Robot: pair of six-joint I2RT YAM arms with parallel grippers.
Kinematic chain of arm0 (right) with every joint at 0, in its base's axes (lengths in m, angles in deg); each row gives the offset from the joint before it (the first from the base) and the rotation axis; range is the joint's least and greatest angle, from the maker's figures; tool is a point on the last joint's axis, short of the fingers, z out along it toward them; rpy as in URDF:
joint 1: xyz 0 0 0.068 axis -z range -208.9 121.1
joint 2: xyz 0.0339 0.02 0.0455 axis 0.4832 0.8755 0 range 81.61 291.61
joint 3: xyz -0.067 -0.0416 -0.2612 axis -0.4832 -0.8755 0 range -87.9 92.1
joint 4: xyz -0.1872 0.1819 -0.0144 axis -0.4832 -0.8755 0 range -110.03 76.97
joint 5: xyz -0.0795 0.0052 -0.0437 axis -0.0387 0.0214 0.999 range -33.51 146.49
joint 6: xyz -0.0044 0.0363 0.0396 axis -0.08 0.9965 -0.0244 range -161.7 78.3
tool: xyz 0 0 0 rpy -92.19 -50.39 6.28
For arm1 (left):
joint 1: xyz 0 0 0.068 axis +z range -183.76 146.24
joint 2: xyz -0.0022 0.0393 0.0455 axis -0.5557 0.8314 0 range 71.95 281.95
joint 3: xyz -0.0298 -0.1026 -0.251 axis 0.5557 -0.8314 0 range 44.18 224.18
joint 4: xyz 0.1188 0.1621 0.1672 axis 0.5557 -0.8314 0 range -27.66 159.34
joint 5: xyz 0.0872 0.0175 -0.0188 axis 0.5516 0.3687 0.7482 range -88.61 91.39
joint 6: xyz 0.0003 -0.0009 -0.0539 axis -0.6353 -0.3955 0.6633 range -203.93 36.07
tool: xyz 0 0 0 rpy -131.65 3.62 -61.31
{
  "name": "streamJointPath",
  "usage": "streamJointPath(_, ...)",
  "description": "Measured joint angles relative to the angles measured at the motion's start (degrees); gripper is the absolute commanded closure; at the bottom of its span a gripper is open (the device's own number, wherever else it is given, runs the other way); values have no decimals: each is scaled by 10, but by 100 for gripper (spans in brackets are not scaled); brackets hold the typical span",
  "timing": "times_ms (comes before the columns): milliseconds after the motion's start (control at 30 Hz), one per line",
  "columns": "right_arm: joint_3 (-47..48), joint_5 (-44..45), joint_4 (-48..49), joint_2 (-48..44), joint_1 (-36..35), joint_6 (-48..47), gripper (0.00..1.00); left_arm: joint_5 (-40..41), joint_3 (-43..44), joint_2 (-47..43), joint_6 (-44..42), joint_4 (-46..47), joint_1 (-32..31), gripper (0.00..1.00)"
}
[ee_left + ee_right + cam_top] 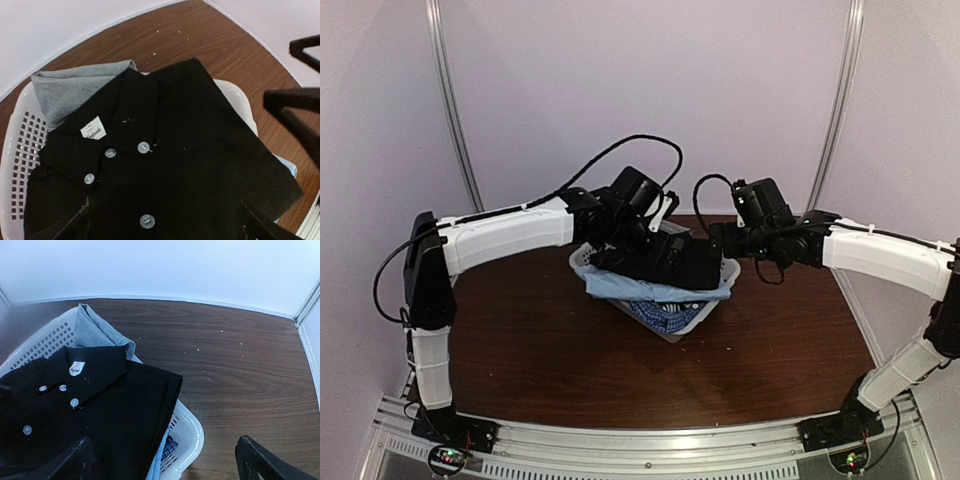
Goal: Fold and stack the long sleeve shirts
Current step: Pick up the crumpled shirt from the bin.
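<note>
Closest to the left wrist lens: two dark fingers of the left gripper, spread wide, pinching nothing, poised just above the black shirt. Folded, collar up, with small pale buttons down the front and a white neck label. Lying on top of the pile in the white lattice basket, spilling over the rim on one side. Under it, at the collar end, a fold of pale blue shirt, greyish in this view. Much the same from the right wrist: right gripper fully spread as well, empty, with its fingers at the bottom edge, one over the black cloth, the other out over bare brown table. Peeking out at the basket's near corner, below the black and pale blue layers, a scrap of blue-and-white patterned shirt. From above: left arm and right arm bent inward, meeting over the basket toward the far middle of the table. All three shirts piled in it, black on top, pale blue in the middle draping over the front rim, patterned lowest. Pale crumbs scattered on the wood beyond the basket.
</note>
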Motion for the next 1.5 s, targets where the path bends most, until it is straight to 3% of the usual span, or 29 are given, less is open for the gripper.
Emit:
streamJointPath(133, -16, 2, 2, -19, 5, 6, 0, 0, 45, 60, -5, -42, -7, 3)
streamJointPath(267, -34, 2, 3, -26, 6, 12, 0, -7, 52, 91, -10, -64, -9, 14)
streamJointPath(367, -45, 1, 5, -28, 6, 15, 0, -11, 53, 98, -13, -67, -10, 32)
streamJointPath(633, -46, 1, 7, -28, 6, 17, 0, -3, 58, 101, -15, -69, -10, 91)
streamJointPath(700, -46, 1, 7, -28, 6, 17, 0, 2, 69, 102, -16, -73, -10, 100)
streamJointPath(1033, -44, 1, 7, -28, 6, 15, 0, 58, 117, 82, -21, -91, -2, 100)
streamJointPath(1333, 1, -30, 11, -2, 5, 4, 0, 151, 102, -76, -10, -81, 50, 100)
streamJointPath(1500, 58, -74, 20, 59, -11, -10, 17, 220, 71, -182, -4, -64, 94, 100)
